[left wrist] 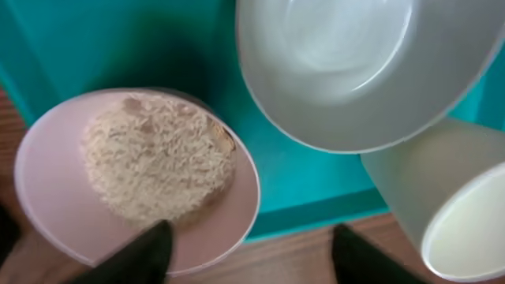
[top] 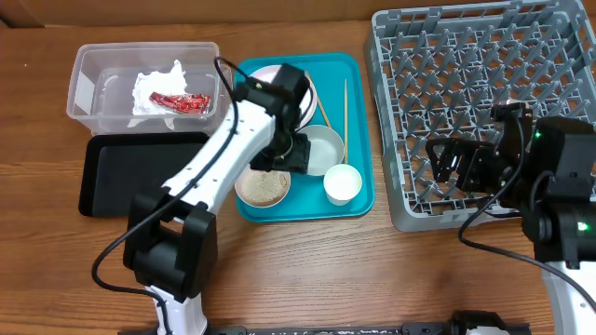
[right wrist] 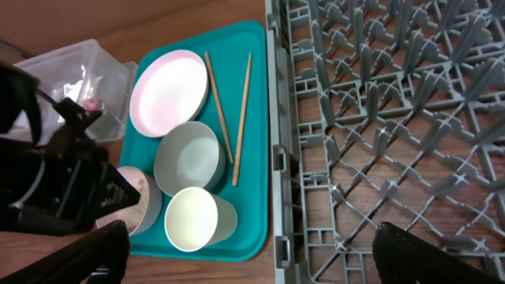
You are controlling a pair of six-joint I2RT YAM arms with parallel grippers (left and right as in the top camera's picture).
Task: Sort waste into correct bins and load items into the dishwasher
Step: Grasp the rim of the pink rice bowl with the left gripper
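My left gripper point(top: 284, 156) is open and empty, low over the far rim of a pink plate point(left wrist: 47, 181) heaped with rice scraps point(left wrist: 154, 154); one finger is above the plate, the other beyond its edge point(left wrist: 252, 256). The grey-blue bowl point(top: 324, 149) and the white cup point(top: 342, 183), standing upright, are next to it. A second pink plate point(right wrist: 168, 91) and two chopsticks point(right wrist: 217, 102) lie further back. The red wrapper point(top: 182, 100) and the white napkin point(top: 154, 88) are in the clear tub point(top: 88, 88). My right gripper point(top: 447, 158) is open and empty over the dish rack's point(top: 484, 56) near left part.
All the dishes sit on a teal serving tray point(top: 358, 140) between the bins and the rack. The black tray point(top: 112, 172) lies in front of the clear tub. The left arm crosses over the black tray's right end and the teal tray's left side.
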